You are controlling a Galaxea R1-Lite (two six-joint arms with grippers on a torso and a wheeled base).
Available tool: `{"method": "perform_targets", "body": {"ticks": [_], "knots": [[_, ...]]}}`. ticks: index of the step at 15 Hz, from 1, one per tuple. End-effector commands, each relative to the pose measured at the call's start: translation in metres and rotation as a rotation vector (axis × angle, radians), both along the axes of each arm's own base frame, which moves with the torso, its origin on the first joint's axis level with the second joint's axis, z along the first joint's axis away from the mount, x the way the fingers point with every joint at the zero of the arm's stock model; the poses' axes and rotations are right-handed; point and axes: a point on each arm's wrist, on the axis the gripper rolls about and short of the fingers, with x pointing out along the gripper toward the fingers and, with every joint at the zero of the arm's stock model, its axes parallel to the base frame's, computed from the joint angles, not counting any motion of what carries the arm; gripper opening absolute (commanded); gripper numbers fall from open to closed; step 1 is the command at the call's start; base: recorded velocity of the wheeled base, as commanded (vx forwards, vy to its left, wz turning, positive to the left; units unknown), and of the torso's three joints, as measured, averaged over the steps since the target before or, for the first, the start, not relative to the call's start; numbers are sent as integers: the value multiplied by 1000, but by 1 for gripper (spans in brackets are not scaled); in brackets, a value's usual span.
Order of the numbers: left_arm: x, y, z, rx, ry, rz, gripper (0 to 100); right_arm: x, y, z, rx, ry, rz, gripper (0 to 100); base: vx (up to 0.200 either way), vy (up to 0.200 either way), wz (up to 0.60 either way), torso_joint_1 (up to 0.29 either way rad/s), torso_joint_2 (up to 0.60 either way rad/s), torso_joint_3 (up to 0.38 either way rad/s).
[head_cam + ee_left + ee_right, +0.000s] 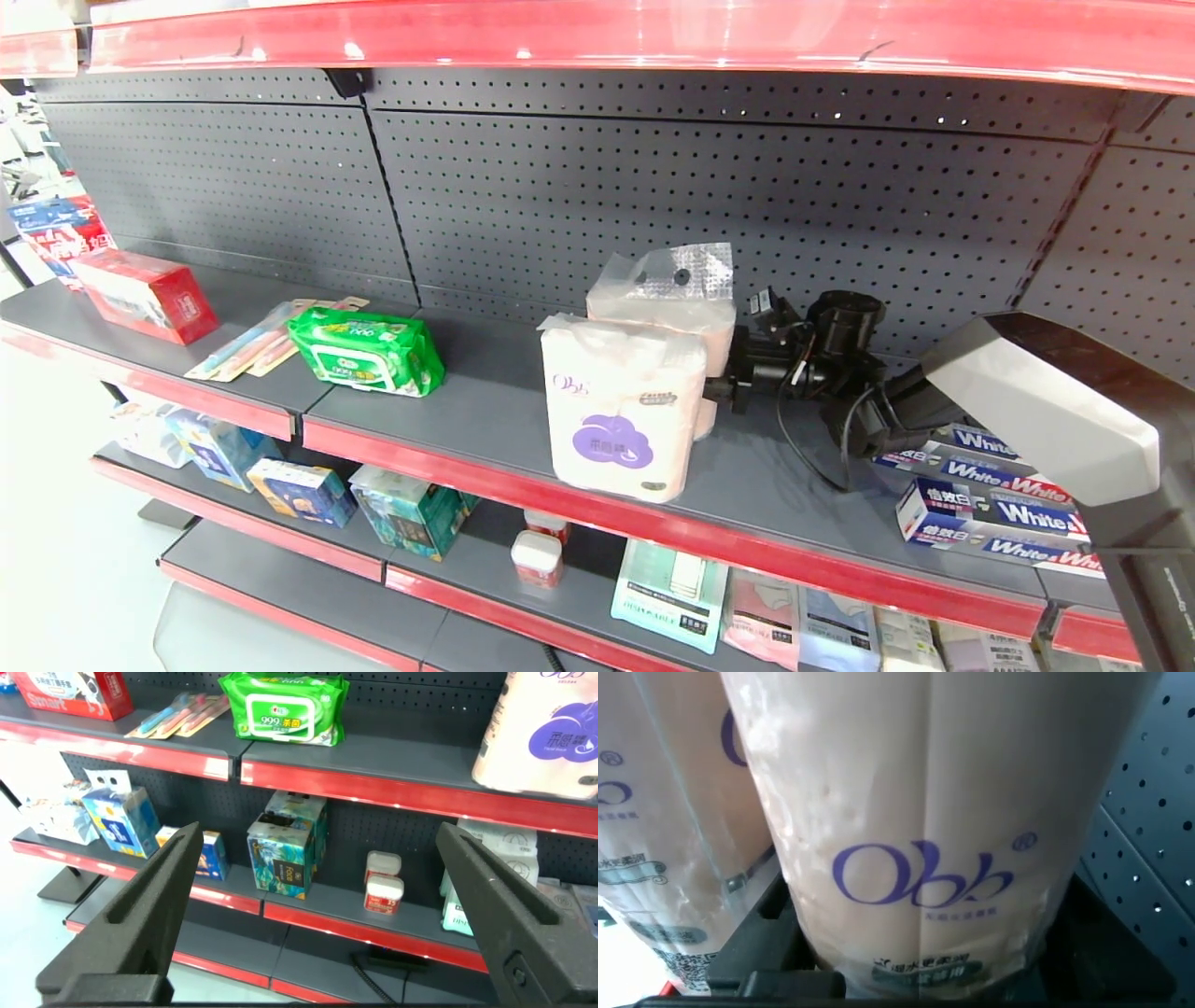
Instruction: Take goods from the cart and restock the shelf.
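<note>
I am clamping my right gripper (730, 385) on the rear toilet paper pack (667, 301) standing on the shelf (495, 406), while my left gripper (318, 831) is hanging wide open, holding nothing.

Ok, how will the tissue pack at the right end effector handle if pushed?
The rear tissue pack is probably light and squashy: soft rolls in loose film. That glossy film may slip in the right end effector. Pushed forward, it could topple the upright front pack.
</note>
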Motion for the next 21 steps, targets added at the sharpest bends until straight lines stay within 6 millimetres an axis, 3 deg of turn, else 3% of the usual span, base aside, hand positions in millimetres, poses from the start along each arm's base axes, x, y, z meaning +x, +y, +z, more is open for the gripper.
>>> {"method": "perform_targets", "body": {"ticks": [1, 8, 17, 18, 21], "knots": [[0, 0, 0, 0, 1, 0, 100, 1, 1, 1, 1, -4, -2, 0, 0, 0, 0, 0, 0, 0], [0, 0, 0, 0, 1, 0, 100, 5, 5, 6, 0, 3, 0, 0, 0, 0, 0, 0, 0, 0], [0, 0, 0, 0, 1, 0, 100, 8, 5, -2, -8, 26, -6, 0, 0, 0, 0, 0, 0, 0], [0, 0, 0, 0, 1, 0, 100, 9, 5, -1, -7, 24, -6, 100, 0, 0, 0, 0, 0, 0], [0, 0, 0, 0, 1, 0, 100, 10, 3, 1, -5, 21, -11, 100, 0, 0, 0, 0, 0, 0]]}}
